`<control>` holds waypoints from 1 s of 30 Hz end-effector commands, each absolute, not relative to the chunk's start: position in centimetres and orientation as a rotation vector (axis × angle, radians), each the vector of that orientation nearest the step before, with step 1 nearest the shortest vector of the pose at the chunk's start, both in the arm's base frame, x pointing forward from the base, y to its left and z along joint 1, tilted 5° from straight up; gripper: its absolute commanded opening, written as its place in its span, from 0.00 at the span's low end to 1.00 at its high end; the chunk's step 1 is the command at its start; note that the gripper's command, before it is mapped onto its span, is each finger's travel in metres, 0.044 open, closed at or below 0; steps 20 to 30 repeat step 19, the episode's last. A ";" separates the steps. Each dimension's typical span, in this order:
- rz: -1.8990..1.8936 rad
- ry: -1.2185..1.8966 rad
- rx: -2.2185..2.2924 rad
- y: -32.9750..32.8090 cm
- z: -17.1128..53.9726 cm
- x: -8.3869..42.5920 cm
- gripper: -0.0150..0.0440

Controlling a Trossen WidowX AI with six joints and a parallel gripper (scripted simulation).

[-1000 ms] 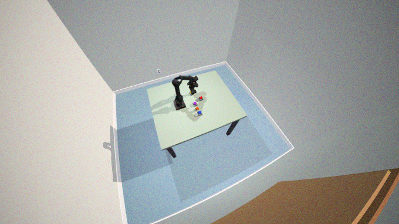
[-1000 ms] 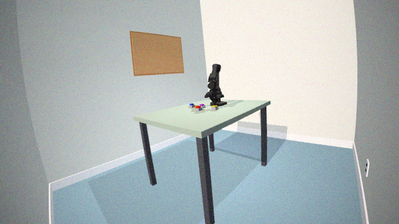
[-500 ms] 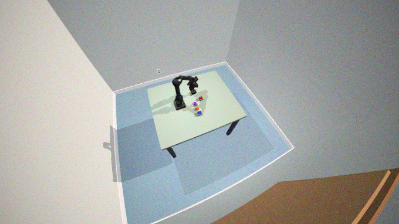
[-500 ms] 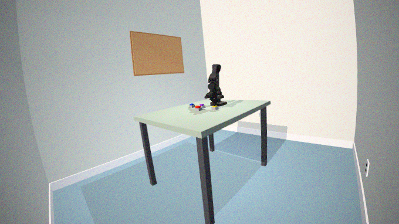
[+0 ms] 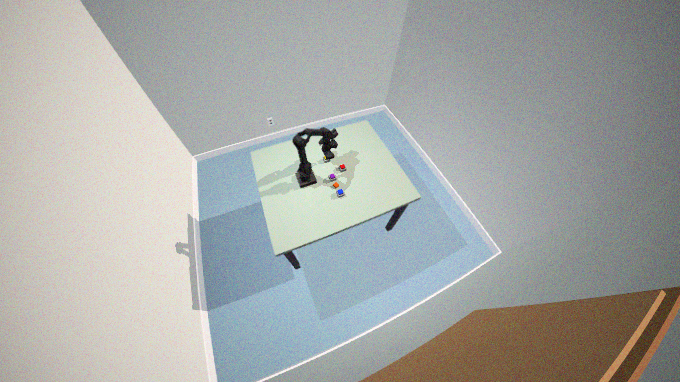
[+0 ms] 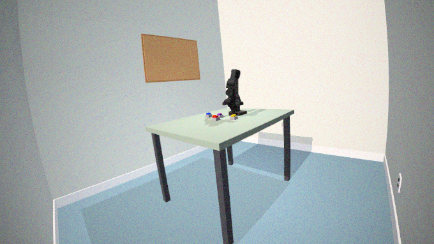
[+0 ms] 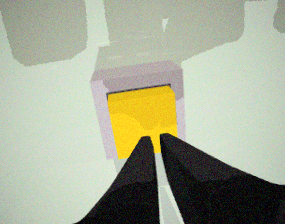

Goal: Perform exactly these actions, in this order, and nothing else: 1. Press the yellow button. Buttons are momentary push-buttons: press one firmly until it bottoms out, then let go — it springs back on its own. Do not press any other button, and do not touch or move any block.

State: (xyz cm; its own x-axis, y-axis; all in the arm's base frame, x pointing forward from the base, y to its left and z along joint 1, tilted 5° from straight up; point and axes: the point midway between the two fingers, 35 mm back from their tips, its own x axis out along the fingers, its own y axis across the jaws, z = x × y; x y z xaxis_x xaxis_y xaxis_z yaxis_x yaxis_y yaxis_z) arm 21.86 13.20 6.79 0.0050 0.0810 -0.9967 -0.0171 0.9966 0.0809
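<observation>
The yellow button (image 5: 325,159) (image 6: 233,115) (image 7: 138,107) is a square yellow cap in a pale grey-pink housing. In the wrist view it fills the middle, and its near edge is partly hidden by the fingers. My gripper (image 5: 329,157) (image 7: 155,143) is shut and empty, with its two black fingertips close together. The tips show over the near right part of the yellow cap and point down at it. In the exterior view the yellow cap stands above its housing. Whether the tips touch the cap cannot be told.
A red button (image 5: 342,167) (image 6: 215,116) is nearest the yellow one. A purple button (image 5: 332,176) (image 6: 219,114), an orange button (image 5: 335,185) and a blue button (image 5: 340,191) (image 6: 208,114) stand farther along the pale green table (image 5: 311,226) (image 6: 189,131). No block is visible.
</observation>
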 end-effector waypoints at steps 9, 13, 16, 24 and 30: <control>0.097 1.545 0.057 16.5 11.8 23.3 0.56; 0.096 1.547 0.062 19.0 14.7 23.8 0.73; 0.096 1.547 0.063 19.5 15.2 23.8 0.87; 0.096 1.547 0.063 19.5 15.2 23.8 0.93; 0.096 1.547 0.063 19.5 15.2 23.8 0.93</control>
